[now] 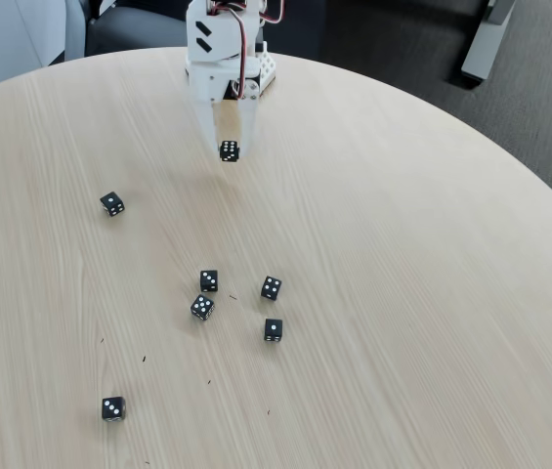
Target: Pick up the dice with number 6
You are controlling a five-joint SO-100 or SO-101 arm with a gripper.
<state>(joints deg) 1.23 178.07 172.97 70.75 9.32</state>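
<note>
Fixed view, arm: the white arm comes in at the top centre of the frame, its gripper (229,147) pointing down toward the table (403,293).
Fixed view, jaws: two pale, see-through jaws hang on either side of a black die; from here they look closed on it, pinching its sides.
Fixed view, held die: the dice with number 6 (229,150) sits between the jaw tips at upper centre. The face toward the camera carries many white pips, which I read as six, though they are small.
Fixed view, lift: whether the die is clear of the wood or just resting on it I cannot tell; a faint shadow lies near it.
Fixed view, other dice: a die at left (111,203) sits alone in the upper left area. Four dice cluster (236,298) below the centre, near each other, the left two almost touching. One more die at lower left (112,408) lies by itself.
Fixed view, spread: apart from that close pair, the dice look scattered loosely, which leaves room for the jaws to come down around one without nudging its neighbours.
Fixed view, judgement: the grasp looks made on the right die; what remains, I think, is raising it cleanly without it slipping.
</note>
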